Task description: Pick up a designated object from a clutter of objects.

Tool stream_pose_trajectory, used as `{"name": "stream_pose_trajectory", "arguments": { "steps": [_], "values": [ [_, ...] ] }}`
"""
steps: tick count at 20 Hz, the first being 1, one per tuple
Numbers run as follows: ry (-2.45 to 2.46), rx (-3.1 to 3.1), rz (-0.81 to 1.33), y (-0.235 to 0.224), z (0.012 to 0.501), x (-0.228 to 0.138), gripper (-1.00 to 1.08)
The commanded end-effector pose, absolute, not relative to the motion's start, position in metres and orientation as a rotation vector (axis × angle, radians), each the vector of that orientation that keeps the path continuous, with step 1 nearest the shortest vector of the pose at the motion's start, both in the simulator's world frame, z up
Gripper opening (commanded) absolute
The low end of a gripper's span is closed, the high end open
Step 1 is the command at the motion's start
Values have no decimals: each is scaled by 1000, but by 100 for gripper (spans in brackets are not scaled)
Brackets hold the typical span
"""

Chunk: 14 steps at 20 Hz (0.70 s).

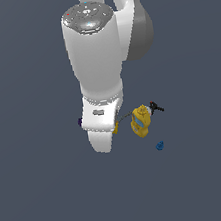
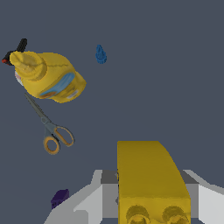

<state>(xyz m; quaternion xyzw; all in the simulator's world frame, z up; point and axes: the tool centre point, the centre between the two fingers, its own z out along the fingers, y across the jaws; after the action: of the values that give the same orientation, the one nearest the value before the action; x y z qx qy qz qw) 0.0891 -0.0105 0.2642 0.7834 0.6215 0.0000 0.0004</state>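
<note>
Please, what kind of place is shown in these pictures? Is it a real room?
Probably not a real room: it looks like a bare simulated test scene. The floor is flat, plain dark grey, with no walls or furniture. Only a white robot arm and small items, such as a yellow bottle and scissors, are there.

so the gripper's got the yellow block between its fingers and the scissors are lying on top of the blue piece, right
Not quite. The yellow block does sit between the gripper fingers, but the scissors lie beside the yellow bottle, with their tips close to it. The blue piece sits alone, apart from both, as the wrist view shows.
</note>
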Motion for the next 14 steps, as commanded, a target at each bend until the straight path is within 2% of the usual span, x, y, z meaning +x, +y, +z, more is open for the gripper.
{"name": "stream_pose_trajectory", "arguments": {
  "steps": [1, 7, 14],
  "values": [
    [1953, 2461, 0, -11, 290, 84, -100],
    [1953, 2461, 0, -13, 335, 78, -100],
    [1951, 2462, 0, -15, 358, 75, -100]
  ]
}}
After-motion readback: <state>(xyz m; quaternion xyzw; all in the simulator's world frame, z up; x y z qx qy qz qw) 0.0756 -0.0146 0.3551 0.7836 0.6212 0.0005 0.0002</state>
